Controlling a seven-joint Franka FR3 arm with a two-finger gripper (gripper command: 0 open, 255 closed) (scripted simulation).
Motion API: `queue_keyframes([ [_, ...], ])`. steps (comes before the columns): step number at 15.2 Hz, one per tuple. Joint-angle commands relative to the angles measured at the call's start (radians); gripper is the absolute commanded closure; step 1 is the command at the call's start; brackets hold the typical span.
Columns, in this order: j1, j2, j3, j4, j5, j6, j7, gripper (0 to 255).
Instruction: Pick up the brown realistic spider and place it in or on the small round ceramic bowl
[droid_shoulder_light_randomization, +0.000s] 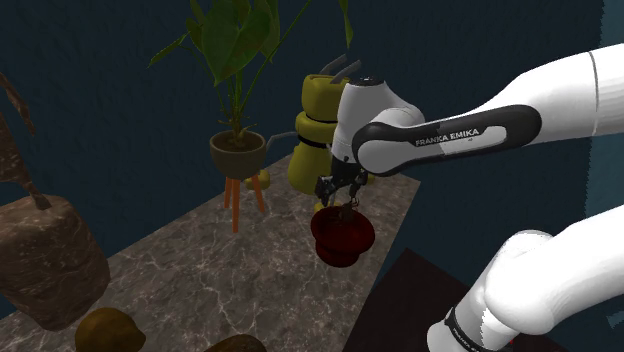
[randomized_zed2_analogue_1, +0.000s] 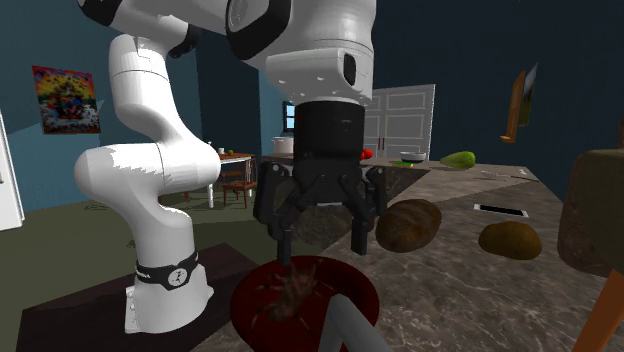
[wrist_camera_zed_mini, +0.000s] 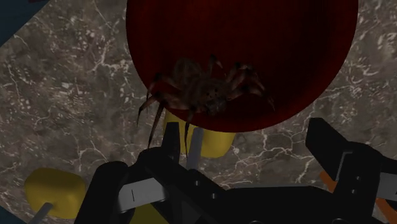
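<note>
Your white arm (randomized_zed2_analogue_1: 150, 215) sits closest to the lens in the second exterior view, folded up from its stand and bent over so that the hand points straight down. Under the fingers (randomized_zed2_analogue_1: 359, 228) runs the counter (droid_shoulder_light_randomization: 200, 275), a dark stone-patterned slab veined in white. Well off to one side of the fingers, at the counter's far end, you have a rough brown block (droid_shoulder_light_randomization: 45, 262). Beyond the fingers a potted plant (droid_shoulder_light_randomization: 237, 150) stands on a small wooden tripod, with broad green leaves rising above it. Just behind the fingers, closer than the plant, is a yellow stacked piece (droid_shoulder_light_randomization: 312, 135); I can't tell you what it is. A larger brown lump (randomized_zed2_analogue_1: 408, 224) and a smaller brown lump (randomized_zed2_analogue_1: 510, 239) lie on the counter, apart from the fingers.

Directly below the fingers sits the dark red round bowl (randomized_zed2_analogue_1: 350, 290), near the counter's edge on the stand's side. The fingers are spread apart and grip nothing; their tips hang just above the bowl's mouth. The brown spider (randomized_zed2_analogue_1: 292, 296) lies inside the bowl, under the gap between the fingers and clasped by neither. In the wrist view you can see it resting against the bowl's inner wall on the side nearest the fingers, with a couple of legs reaching over the rim.
</note>
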Motion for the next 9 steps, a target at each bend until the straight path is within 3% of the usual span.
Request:
queue_keyframes([
  [1,0.005,-0.025,-0.001,0.042,0.007,-0.068,-0.004,0],
  [9,0.007,-0.034,-0.002,0.061,0.01,-0.097,-0.006,0],
])
